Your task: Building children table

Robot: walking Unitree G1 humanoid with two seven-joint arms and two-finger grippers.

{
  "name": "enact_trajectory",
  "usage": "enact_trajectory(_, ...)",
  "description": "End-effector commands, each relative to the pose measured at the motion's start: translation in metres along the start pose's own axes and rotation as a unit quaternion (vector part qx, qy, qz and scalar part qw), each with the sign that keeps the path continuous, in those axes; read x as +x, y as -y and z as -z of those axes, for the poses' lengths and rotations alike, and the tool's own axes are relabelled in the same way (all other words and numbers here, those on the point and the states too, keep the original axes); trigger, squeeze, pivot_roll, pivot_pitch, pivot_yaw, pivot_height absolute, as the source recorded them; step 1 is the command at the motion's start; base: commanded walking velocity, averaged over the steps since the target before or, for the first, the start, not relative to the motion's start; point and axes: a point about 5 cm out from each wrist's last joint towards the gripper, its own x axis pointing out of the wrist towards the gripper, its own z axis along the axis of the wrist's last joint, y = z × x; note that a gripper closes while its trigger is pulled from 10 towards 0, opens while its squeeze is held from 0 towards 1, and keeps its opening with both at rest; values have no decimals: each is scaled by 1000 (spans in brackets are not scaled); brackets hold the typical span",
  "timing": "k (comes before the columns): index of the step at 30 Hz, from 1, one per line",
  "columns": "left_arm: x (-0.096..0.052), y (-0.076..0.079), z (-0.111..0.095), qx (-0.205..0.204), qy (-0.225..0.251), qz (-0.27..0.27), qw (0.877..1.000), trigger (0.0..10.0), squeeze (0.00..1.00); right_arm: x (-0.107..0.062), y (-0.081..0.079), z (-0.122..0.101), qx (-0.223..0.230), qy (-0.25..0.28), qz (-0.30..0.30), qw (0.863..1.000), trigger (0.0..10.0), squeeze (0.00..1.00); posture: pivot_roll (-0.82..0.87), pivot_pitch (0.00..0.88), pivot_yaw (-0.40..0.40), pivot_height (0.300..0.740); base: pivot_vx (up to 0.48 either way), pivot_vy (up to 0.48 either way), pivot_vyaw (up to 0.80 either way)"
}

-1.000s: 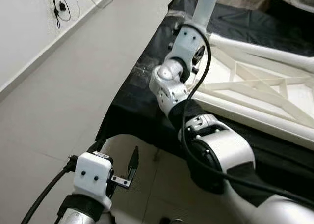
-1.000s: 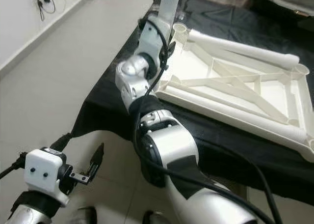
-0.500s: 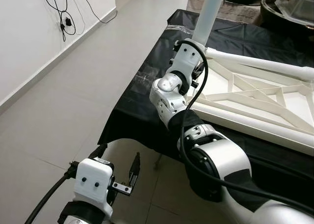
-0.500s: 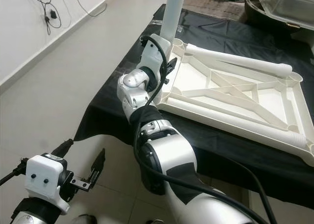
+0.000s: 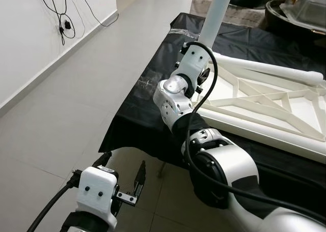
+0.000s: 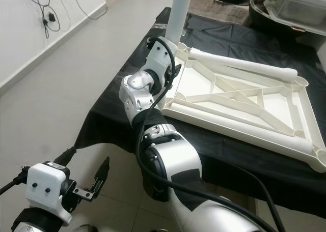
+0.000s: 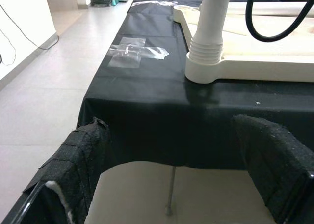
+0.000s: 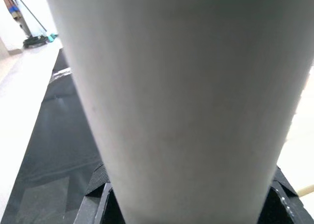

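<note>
Head eyes look down across the black-draped surface (image 5: 147,110); left wrist views its edge; right wrist hugs the white table leg (image 8: 181,101).

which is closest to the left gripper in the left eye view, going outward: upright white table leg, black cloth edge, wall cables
From the left gripper, a little above table height:
1. black cloth edge, hanging just below and ahead.
2. upright white table leg, standing at the near corner of the upturned tabletop, held by the right gripper.
3. wall cables, far off to the left.

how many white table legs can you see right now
3. One leg stands upright in the near-left corner of the upturned tabletop, held by the right gripper. Two lie flat on it: along the far edge and the near edge. Others may be hidden.
</note>
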Motion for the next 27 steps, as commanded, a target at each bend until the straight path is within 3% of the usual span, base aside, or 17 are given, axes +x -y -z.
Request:
enact_trajectory(1,-3,2,-1,0,-2,2,1000,10000,0,-7,26,71,21,-214,78,973,10000,0,145,264,-51,740,0,0,0)
enact_trajectory(11,-2,1,-1,1,-2,1,1000,10000,0,-13,27,82,53,-273,86,957,10000,0,145,264,-51,740,0,0,0)
enact_trajectory(16,-3,1,-1,2,-3,1,1000,10000,0,-14,30,89,79,-319,102,939,10000,0,146,267,-48,740,0,0,0)
enact_trajectory(18,-3,1,-1,2,-3,1,1000,10000,0,-14,30,89,81,-318,101,939,10000,0,145,266,-48,740,0,0,0)
enact_trajectory(19,-2,1,-1,2,-3,1,1000,10000,0,-10,27,79,59,-264,76,960,10000,0,145,266,-48,740,0,0,0)
enact_trajectory(20,-2,1,-1,2,-3,1,1000,10000,0,-10,27,79,59,-264,76,960,10000,0,145,266,-48,740,0,0,0)
enact_trajectory(23,-1,1,0,2,-3,0,1000,10000,0,-6,16,58,8,-155,19,988,10000,0,144,265,-48,740,0,0,0)
enact_trajectory(24,-1,1,0,2,-3,0,1000,10000,0,-6,16,58,8,-155,19,988,10000,0,144,265,-48,740,0,0,0)
enact_trajectory(25,-1,1,0,3,-3,1,1000,10000,0,-8,8,48,-17,-99,-21,995,10000,0,144,265,-48,740,0,0,0)
enact_trajectory(27,-1,1,0,3,-3,1,1000,10000,0,-9,5,45,-21,-84,-33,996,10000,0,144,265,-48,740,0,0,0)
